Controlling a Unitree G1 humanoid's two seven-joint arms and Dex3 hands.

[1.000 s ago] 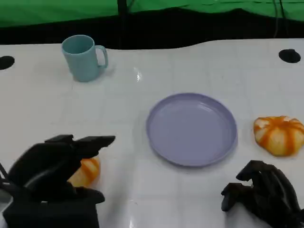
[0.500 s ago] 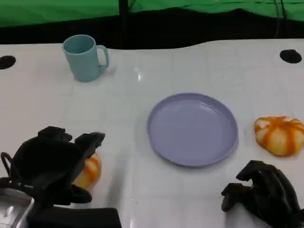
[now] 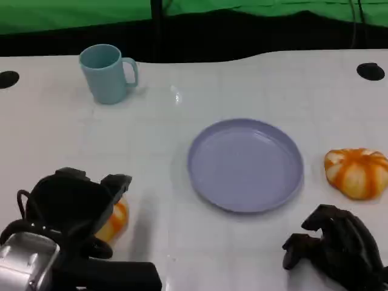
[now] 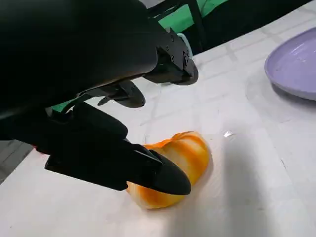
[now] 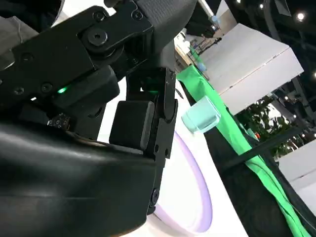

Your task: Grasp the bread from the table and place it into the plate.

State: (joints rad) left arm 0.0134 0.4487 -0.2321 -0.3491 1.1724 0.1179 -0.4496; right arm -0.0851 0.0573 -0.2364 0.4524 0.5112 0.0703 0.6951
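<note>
An orange-and-white bread roll (image 3: pixel 115 218) lies on the white table at the front left, partly under my left hand (image 3: pixel 70 209). In the left wrist view one finger lies against the roll (image 4: pixel 185 158) while the other fingers stand apart above it; nothing is gripped. The empty lilac plate (image 3: pixel 245 163) sits at the table's middle, right of the roll. My right hand (image 3: pixel 336 245) rests at the front right with fingers curled in on nothing. A second orange-striped roll (image 3: pixel 356 173) lies just right of the plate, beyond the right hand.
A light-blue mug (image 3: pixel 108 74) stands at the back left, handle to the right. Black round holes (image 3: pixel 370 71) mark the table's far corners. The table's far edge meets a black and green backdrop. Bare table lies between the left roll and the plate.
My left hand has pulled back and dropped onto the roll, its fingers now spread slightly wider. The silver forearm has come into view. The right hand has not moved.
</note>
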